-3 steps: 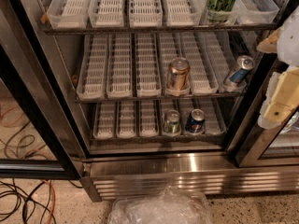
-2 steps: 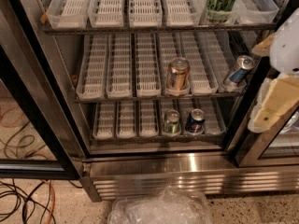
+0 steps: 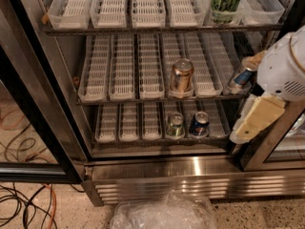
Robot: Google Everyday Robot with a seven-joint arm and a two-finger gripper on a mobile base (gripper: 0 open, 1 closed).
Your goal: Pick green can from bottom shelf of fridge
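The green can (image 3: pixel 175 125) stands upright on the bottom shelf (image 3: pixel 125 123) of the open fridge (image 3: pixel 190 168), in a white slotted tray near the front edge. A blue can (image 3: pixel 199 123) stands right beside it on its right. My gripper (image 3: pixel 245 130), cream-coloured under a white arm housing (image 3: pixel 283 68), hangs at the right, in front of the fridge's right door post. Its tip is level with the bottom shelf, to the right of the blue can, and touches neither can.
A copper can (image 3: pixel 181 75) and a tilted blue-and-silver can (image 3: pixel 240 74) sit on the middle rack. A tall green-and-white can (image 3: pixel 227 1) stands on the rack above. A black door frame (image 3: pixel 40 109) is at the left. A crumpled plastic bag (image 3: pixel 164 213) and cables (image 3: pixel 24 204) lie on the floor.
My gripper has moved left and down, from the right edge toward the bottom shelf's right end. The cans have not moved.
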